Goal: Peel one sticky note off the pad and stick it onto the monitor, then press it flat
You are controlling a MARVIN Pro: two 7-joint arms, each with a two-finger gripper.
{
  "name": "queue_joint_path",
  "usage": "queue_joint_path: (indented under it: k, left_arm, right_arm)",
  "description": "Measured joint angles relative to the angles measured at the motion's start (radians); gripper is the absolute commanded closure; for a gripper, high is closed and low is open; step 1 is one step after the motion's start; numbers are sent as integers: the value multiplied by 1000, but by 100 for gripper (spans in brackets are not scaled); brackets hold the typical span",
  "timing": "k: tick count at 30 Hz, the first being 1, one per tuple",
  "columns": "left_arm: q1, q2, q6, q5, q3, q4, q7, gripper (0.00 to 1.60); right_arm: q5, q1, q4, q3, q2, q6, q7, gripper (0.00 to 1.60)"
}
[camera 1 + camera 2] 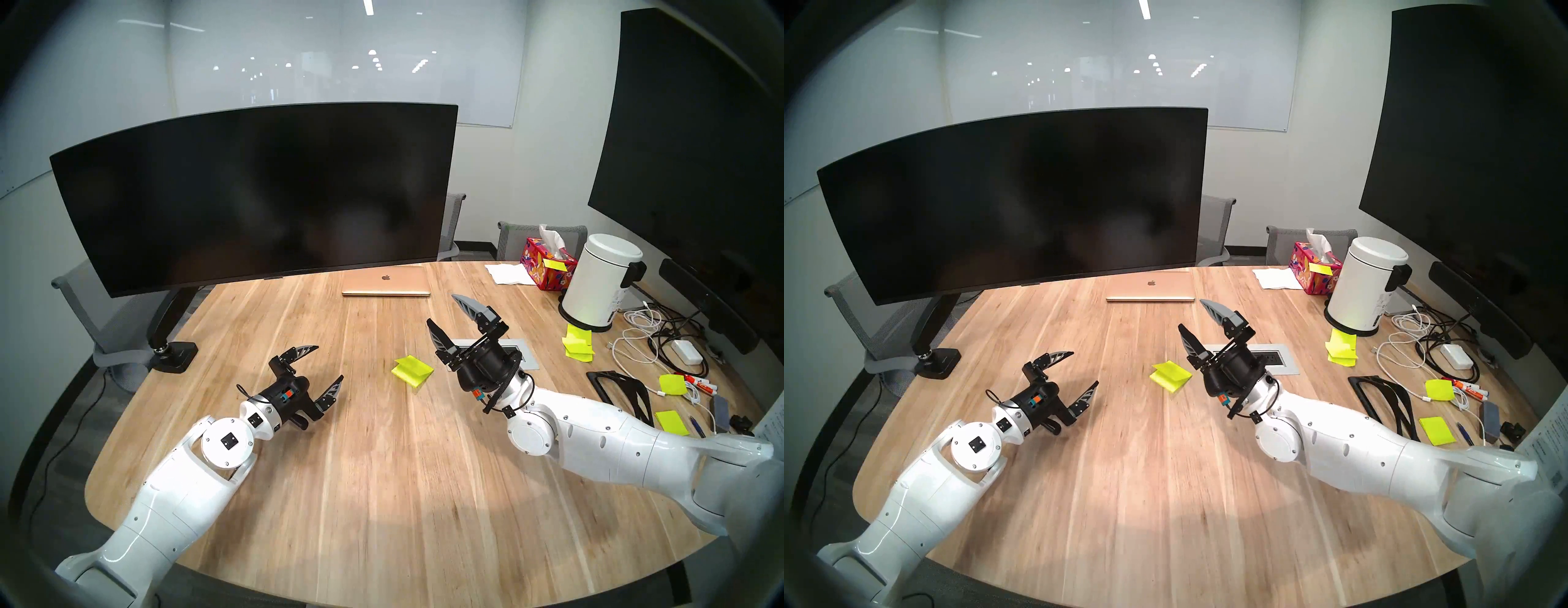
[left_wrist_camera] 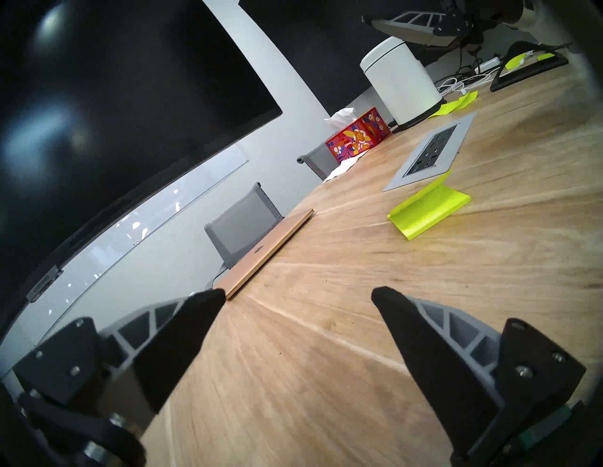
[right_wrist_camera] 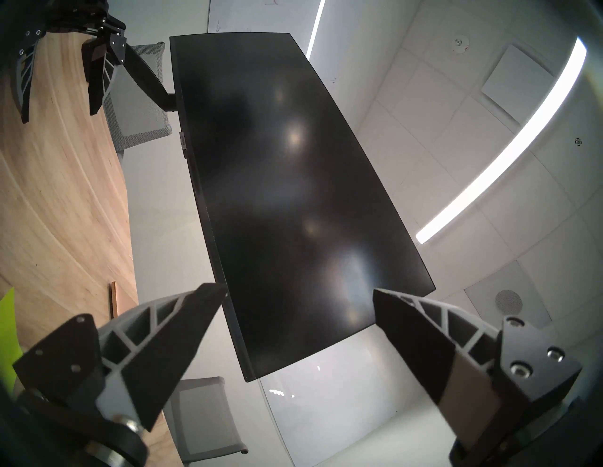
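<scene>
sticky pad [image 1: 412, 370] sits out in the middle of the wooden table [image 1: 339, 467], between the two arms and nearer the right one, just left of the grey socket plate [image 1: 526, 356]. its top sheet is curled up off the stack in a z shape (plain to see from the left wrist), so there is a loose lip to go for. judging by the look, this stuff is featherlight and floppy, and the whole pad may slide or lift with the sheet unless the other hand pins it down; best bet is a pinch on that raised free edge, peeling away from the glued strip. left gripper [image 1: 326, 370] hovers level over the table with its jaws spread wide and nothing in them, and right gripper [image 1: 449, 316] is tipped upward toward the monitor [image 1: 254, 191], jaws also wide, also empty. the screen is dark and bare, no note on it yet. now the count: one pad, one curved monitor on its arm, one closed gold laptop [image 1: 386, 282], one white bin [image 1: 602, 284], one tissue box [image 1: 547, 265] with a single note stuck on it, one heap of loose notes [image 1: 578, 343] by the bin, and two flat single notes out on the far right among the cables.
</scene>
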Motion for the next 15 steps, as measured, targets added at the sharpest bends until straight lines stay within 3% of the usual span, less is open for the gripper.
queue_joint_path:
  k: [15]
  left_arm:
    - [34, -12, 52, 23, 3, -57, 20, 0]
  right_arm:
    - [-31, -2, -42, -5, 90, -44, 11, 0]
